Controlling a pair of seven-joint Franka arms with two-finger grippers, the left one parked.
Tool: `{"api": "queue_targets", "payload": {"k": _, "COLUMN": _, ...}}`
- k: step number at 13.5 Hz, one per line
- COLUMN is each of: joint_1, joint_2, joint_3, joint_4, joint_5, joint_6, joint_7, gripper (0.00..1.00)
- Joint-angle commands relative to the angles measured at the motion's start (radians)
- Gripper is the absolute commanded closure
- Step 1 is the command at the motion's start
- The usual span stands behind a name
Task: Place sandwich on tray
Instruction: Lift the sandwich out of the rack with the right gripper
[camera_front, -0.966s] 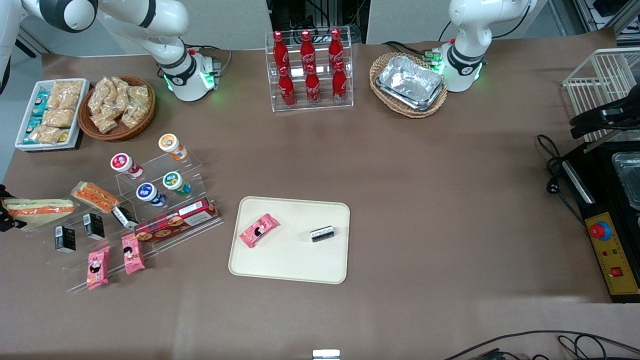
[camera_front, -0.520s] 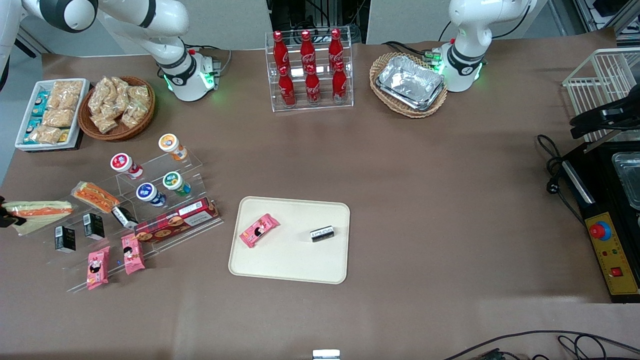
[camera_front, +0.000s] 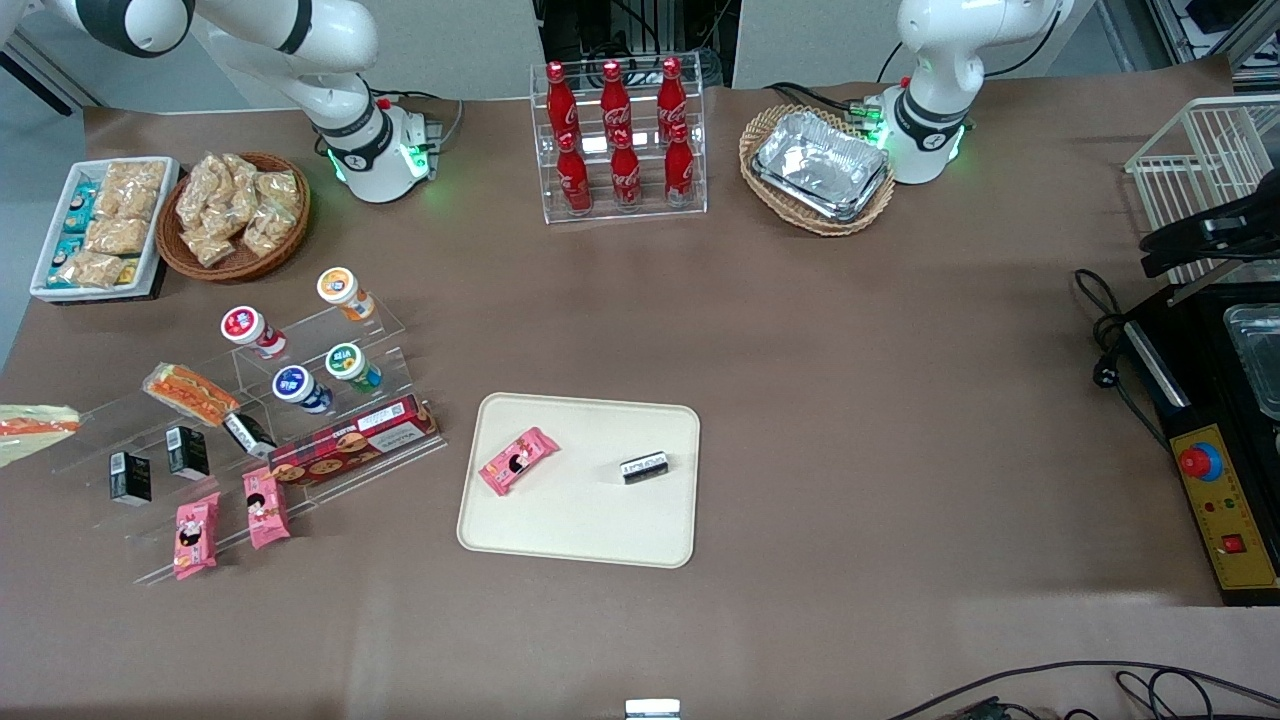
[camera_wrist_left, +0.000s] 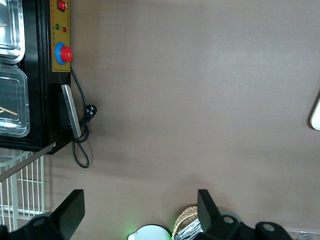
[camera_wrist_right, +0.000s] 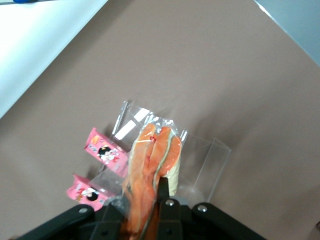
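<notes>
Your claw (camera_wrist_right: 150, 212) is clamped on the sandwich (camera_wrist_right: 151, 170), fingers closed against the wrapped wedge, which hangs clear above the brown bench (camera_wrist_right: 225, 75) with the orange filling edge facing the wrist camera. Below it in that view you see two pink snack packets (camera_wrist_right: 105, 152) and the clear acrylic display steps (camera_wrist_right: 207, 165).

In the front view, nearest the camera, the cream tray (camera_front: 580, 530) sits at the lower centre of the frame, carrying one pink snack packet (camera_front: 518, 460) and a small black packet (camera_front: 644, 466), well apart from each other. The sandwich (camera_front: 35, 428) shows only as a pale and orange tip at the left edge of the frame, at mid height, well apart from the tray. Higher in the frame, a cola bottle rack (camera_front: 620, 140) stands at the upper centre.
</notes>
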Motion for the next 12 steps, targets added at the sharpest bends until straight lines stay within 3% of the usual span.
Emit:
{"api": "queue_targets", "payload": {"k": 1, "joint_1": 0.108, "joint_2": -0.002, "joint_3": -0.001, "joint_4": 0.053, "joint_5": 0.025, "joint_6": -0.091, "joint_7": 0.204, "gripper": 1.0}}
{"api": "queue_targets", "payload": {"k": 9, "joint_1": 0.508, "joint_2": 0.047, "joint_3": 0.004, "joint_4": 0.059, "joint_5": 0.022, "joint_6": -0.085, "joint_7": 0.93, "gripper": 1.0}}
{"api": "queue_targets", "payload": {"k": 12, "joint_1": 0.628, "joint_2": 0.108, "joint_3": 0.005, "joint_4": 0.055, "joint_5": 0.026, "joint_6": -0.062, "joint_7": 1.016, "gripper": 1.0}}
